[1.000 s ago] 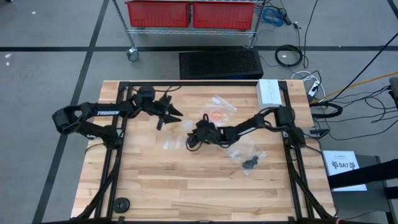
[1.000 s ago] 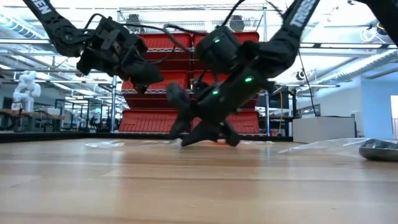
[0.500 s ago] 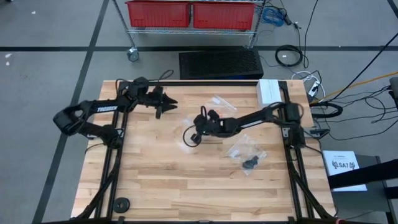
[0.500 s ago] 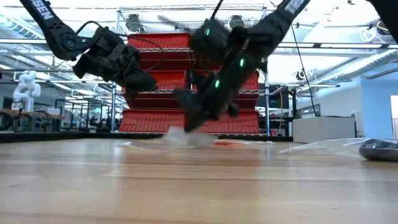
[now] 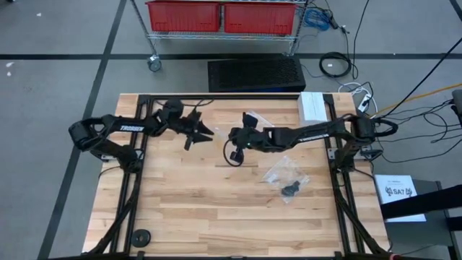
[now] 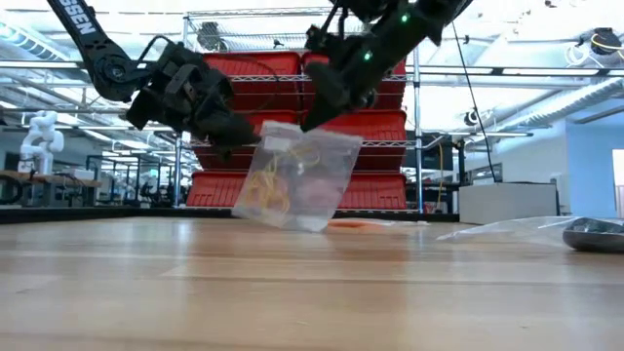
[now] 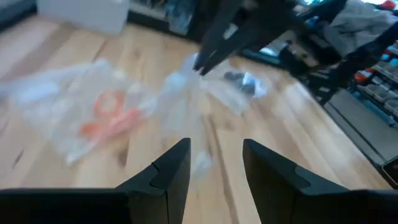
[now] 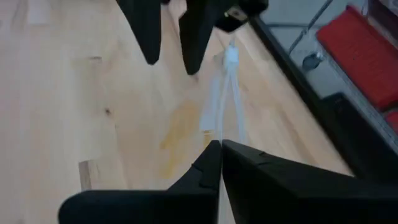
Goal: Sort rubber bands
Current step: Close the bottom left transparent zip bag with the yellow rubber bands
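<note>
Lifted since a second ago: right gripper (image 6: 314, 119), then down at the tabletop, now pinches the top edge of a clear bag (image 6: 292, 175) of pale tan rubber bands (image 6: 276, 185), hung mid-table; left gripper (image 6: 229, 146) alongside, fingers spread, empty. Risk: thin film slipping out, spilling bands. Wooden table (image 5: 216, 209); red bins (image 6: 244, 190) behind

Three clear bags (image 5: 286, 173), two claws (image 5: 204, 133), one white box (image 5: 312, 107).

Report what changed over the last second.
The right gripper closed on a clear bag of tan bands and lifted it off the table. The left gripper, open, shifted slightly nearby. The bag of black bands stayed put.
</note>
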Robot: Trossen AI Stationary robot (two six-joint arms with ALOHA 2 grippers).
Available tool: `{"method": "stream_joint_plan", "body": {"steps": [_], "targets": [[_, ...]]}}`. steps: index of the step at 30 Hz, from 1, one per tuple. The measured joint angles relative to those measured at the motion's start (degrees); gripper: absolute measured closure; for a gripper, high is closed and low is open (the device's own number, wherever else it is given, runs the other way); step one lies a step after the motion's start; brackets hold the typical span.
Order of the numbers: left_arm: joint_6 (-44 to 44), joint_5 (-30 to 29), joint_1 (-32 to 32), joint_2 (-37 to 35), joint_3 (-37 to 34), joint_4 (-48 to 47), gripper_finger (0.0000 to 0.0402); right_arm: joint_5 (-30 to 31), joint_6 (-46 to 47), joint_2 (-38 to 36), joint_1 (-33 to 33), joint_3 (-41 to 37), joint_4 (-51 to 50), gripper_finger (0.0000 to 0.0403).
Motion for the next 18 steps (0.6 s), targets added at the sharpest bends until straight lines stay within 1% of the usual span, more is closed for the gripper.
{"method": "stream_joint_plan", "body": {"steps": [5,8,18], "targets": [[-3.20,-0.63,-1.20,-0.02,0.10,7.95,0.0249,-0.31,-2.84,-1.13,0.73,0.02,-1.14,0.0402],[-2.99,-3.34,-0.92,0.00,0.17,7.90,0.0249,-0.34,-2.95,-1.78,1.07,0.01,-2.41,0.0402],[-2.39,-4.16,-0.37,0.08,0.17,7.45,0.0249,-0.23,-3.22,-2.63,2.09,0.02,-2.69,0.0403]]}}
